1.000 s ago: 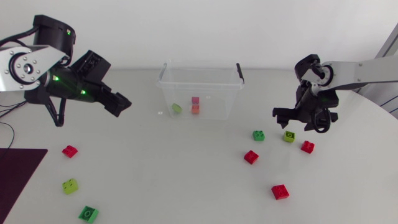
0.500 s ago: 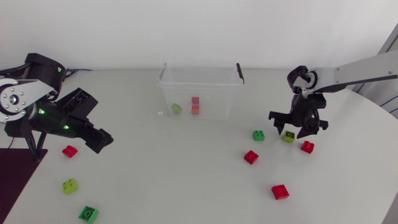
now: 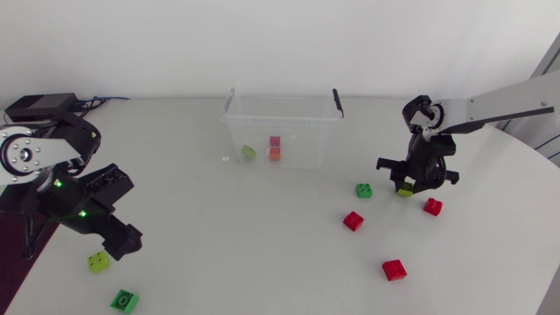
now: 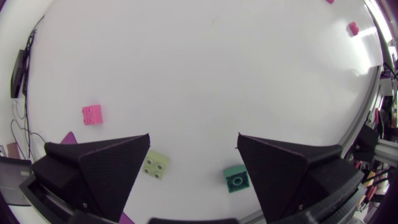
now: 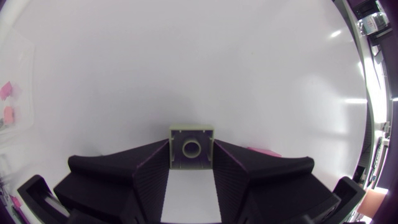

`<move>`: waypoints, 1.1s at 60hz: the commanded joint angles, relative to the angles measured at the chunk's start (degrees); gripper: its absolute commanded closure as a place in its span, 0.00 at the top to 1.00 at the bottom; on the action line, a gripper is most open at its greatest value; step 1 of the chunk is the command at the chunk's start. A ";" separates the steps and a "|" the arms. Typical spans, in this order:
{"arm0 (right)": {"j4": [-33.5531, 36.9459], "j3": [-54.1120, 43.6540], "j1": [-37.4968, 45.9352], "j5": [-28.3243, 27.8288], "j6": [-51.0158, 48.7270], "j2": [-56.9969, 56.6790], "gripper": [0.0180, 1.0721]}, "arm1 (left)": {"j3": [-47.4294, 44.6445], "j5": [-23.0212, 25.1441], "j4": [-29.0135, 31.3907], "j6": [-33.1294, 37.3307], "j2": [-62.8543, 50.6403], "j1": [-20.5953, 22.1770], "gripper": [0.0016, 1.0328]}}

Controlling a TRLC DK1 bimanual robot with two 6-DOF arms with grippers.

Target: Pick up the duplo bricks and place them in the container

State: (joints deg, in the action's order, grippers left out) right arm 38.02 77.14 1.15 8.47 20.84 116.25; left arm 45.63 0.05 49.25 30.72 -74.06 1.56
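Duplo bricks (image 3: 353,220) lie spread over the white table (image 3: 227,262); a few little bricks (image 3: 275,154) already sit inside the clear container (image 3: 234,118) on the far side, near the middle; the right gripper (image 3: 411,181) is down at the table on my right side, and its two fingers press on a lime brick (image 5: 191,147) from both sides, so it is pinching that brick; the brick sits right at the finger tips; it looks square, so it has no long side to speak of, and its hollow underside points up; its flat sides line up with the fingers; the container lies to the left of this gripper and a bit further away from me, well apart from it, so I think the next move is to lift the brick and carry it left, up and over the rim; the right arm is much the nearer one for this brick; the left gripper (image 4: 194,140) hangs low over my left side of the table with its fingers spread wide and nothing between them; ahead of it lie a second lime brick (image 4: 155,165) close by one finger, a dark green brick (image 4: 236,179) close by the other, and a pink-red brick (image 4: 92,114) a little further off; the left arm is the nearer one for those three
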 commanded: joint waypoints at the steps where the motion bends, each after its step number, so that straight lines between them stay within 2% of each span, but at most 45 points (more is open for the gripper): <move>1: -1.28 -2.09 -0.80 1.73 1.13 -3.31 0.24 | -1.68 -0.23 3.57 1.89 -1.52 0.55 0.94; 15: -3.22 -4.19 -1.24 3.40 1.04 -7.88 0.24 | -2.65 -0.58 10.34 0.66 -7.15 5.20 0.93; 33: -4.09 -4.72 -0.36 3.31 -0.63 -12.45 0.24 | -4.58 -0.76 10.77 -4.88 -13.65 7.93 0.87; 52: -2.95 -1.73 -1.76 3.40 -2.56 -21.24 0.24 | -4.76 -1.81 9.10 -9.27 -17.43 7.67 0.60; 59: -2.95 -0.68 -3.34 3.22 -3.44 -23.96 0.24 | -5.37 -3.22 7.08 -9.98 -19.19 7.49 0.37; 66: -3.39 0.81 -5.98 2.25 -4.84 -25.89 0.24 | -5.99 -4.27 5.24 -9.98 -20.68 7.31 0.31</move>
State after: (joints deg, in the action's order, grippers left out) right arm 34.52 75.75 -3.11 11.11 17.45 92.25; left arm 41.23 -3.62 54.96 22.02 -93.21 9.13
